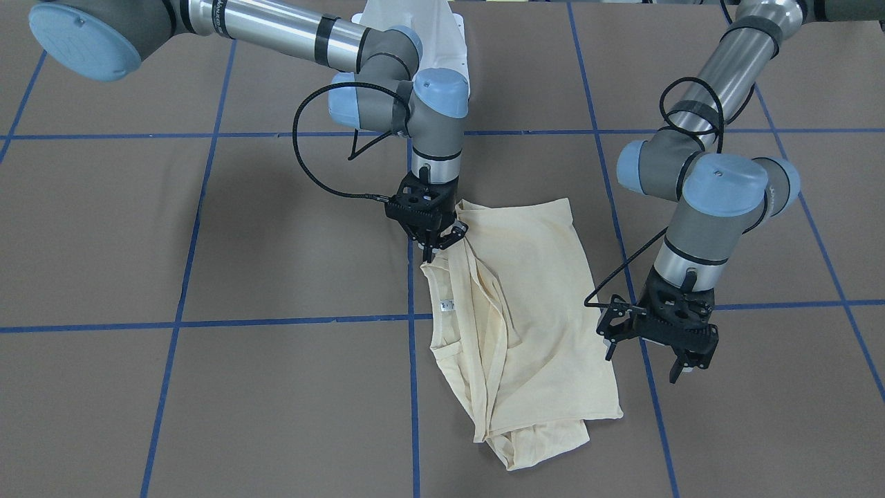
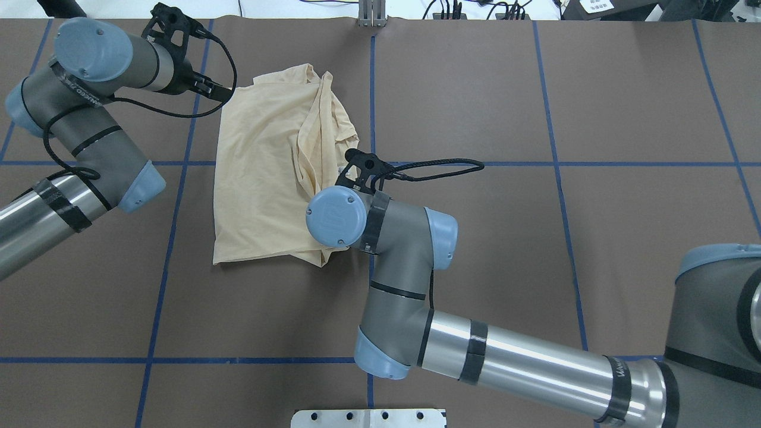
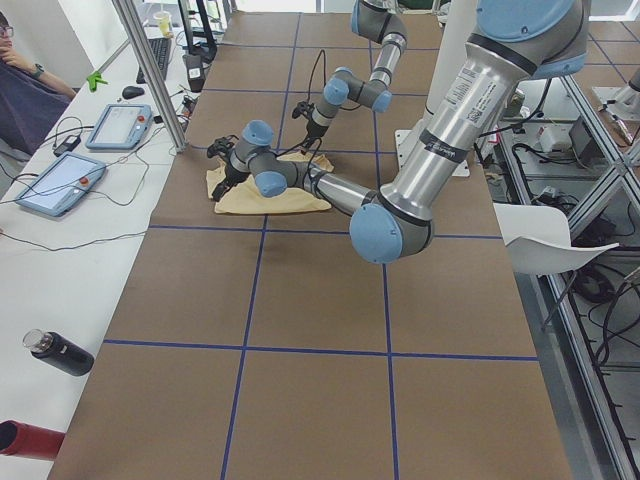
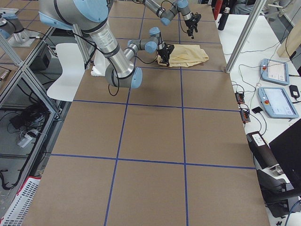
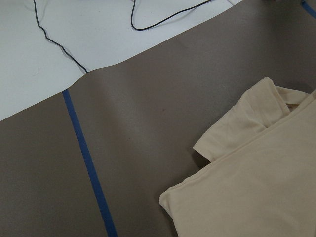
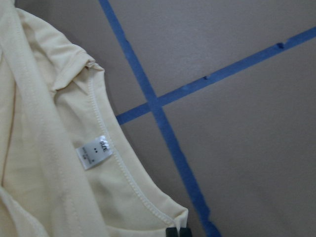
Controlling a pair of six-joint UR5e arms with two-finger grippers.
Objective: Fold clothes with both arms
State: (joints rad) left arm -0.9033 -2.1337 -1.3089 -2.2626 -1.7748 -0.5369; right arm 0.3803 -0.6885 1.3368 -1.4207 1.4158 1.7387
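The pale cream-yellow T-shirt (image 1: 539, 304) lies folded lengthwise on the brown table, its print hidden. Its white neck tag (image 1: 447, 304) faces up and also shows in the right wrist view (image 6: 94, 151). My right gripper (image 1: 442, 243) is shut on the shirt's edge by the neckline, with the fabric drawn up to it. A fingertip (image 6: 177, 232) sits at the collar seam. My left gripper (image 1: 646, 358) is open and empty, hovering just off the shirt's other long side, apart from it. The left wrist view shows only the shirt's corner (image 5: 266, 187).
Blue tape lines (image 1: 415, 387) grid the brown table cover. The white pedestal base (image 1: 415, 28) stands at the robot's side. Beyond the table's far edge lie a white surface with cables (image 5: 74, 39), tablets (image 3: 60, 185) and bottles (image 3: 55, 350).
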